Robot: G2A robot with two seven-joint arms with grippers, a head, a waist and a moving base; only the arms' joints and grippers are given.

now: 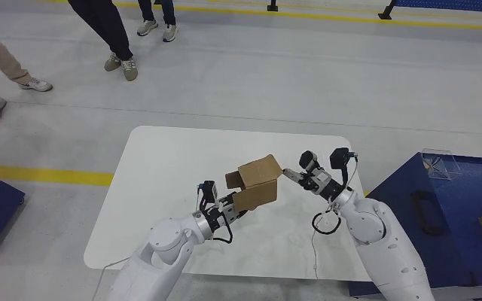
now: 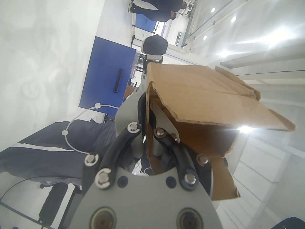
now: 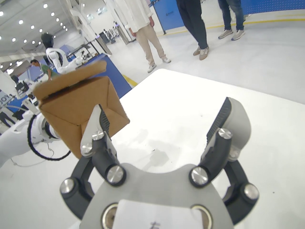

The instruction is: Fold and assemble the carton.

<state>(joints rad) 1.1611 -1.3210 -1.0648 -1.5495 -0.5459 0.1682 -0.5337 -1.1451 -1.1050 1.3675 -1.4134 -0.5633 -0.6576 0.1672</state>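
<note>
One white table point(image 1: 166, 173) on pale floor point(image 1: 301, 75) — left end effector point(image 1: 235, 205) pinches carton point(image 1: 260, 180), right end effector point(image 3: 163, 103) spread

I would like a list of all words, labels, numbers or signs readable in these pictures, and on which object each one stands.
The carton: no print on the faces that show.
The white label by the right tool: a dark mark, cut off at the picture's edge, unreadable.
The blue panels behind the people: white marks, too small and blurred to read.
The table: no text.
</note>
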